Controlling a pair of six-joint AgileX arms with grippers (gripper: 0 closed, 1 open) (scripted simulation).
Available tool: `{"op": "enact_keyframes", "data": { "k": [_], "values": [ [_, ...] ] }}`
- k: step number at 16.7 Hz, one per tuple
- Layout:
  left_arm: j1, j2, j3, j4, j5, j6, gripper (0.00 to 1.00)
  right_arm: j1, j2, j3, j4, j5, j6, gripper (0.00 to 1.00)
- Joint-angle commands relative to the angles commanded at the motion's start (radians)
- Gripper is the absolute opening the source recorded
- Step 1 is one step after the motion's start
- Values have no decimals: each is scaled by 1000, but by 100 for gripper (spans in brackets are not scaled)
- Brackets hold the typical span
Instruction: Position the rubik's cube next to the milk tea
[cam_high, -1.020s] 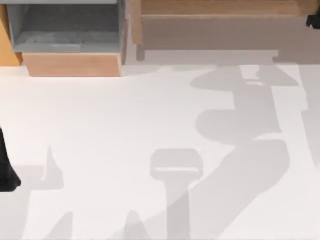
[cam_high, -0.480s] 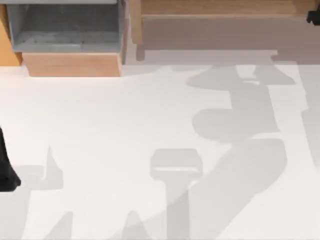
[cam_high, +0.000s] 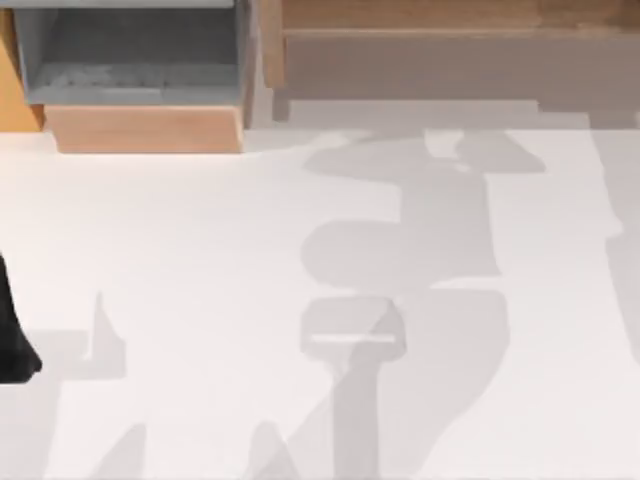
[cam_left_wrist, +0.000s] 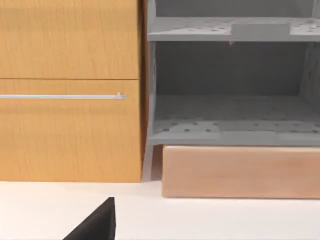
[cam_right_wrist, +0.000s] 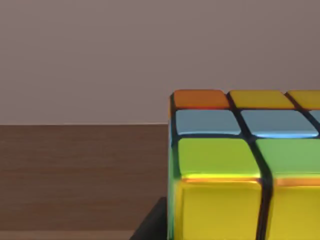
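The rubik's cube (cam_right_wrist: 240, 165) looms very close in the right wrist view, showing orange, yellow, blue and green tiles. It hangs in the air in front of a plain wall. My right gripper is shut on it, and one dark finger (cam_right_wrist: 152, 226) lies against its side. The arm's broad shadow (cam_high: 420, 250) falls across the middle of the white table. My left arm (cam_high: 12, 345) is parked at the table's left edge, and a dark part of its gripper (cam_left_wrist: 97, 227) points toward the cabinet. The milk tea is out of view.
A grey open shelf (cam_high: 130, 50) on a wooden base (cam_high: 145, 128) stands at the back left. An orange-wood cabinet door with a metal handle (cam_left_wrist: 60, 97) sits beside it. A long wooden unit (cam_high: 440, 20) runs along the back right.
The right arm's shadow has slid leftward over the table. The dark piece at the top view's upper right corner has gone from view. The left arm has not moved.
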Motion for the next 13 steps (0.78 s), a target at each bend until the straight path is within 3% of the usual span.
{"op": "enact_keyframes", "data": {
  "k": [6, 13],
  "values": [
    [0, 0, 0, 0, 0, 0, 100, 4, -269, -66, -620, 38, -3, 0],
    [0, 0, 0, 0, 0, 0, 100, 13, -541, -332, -1418, 51, -19, 0]
  ]
}}
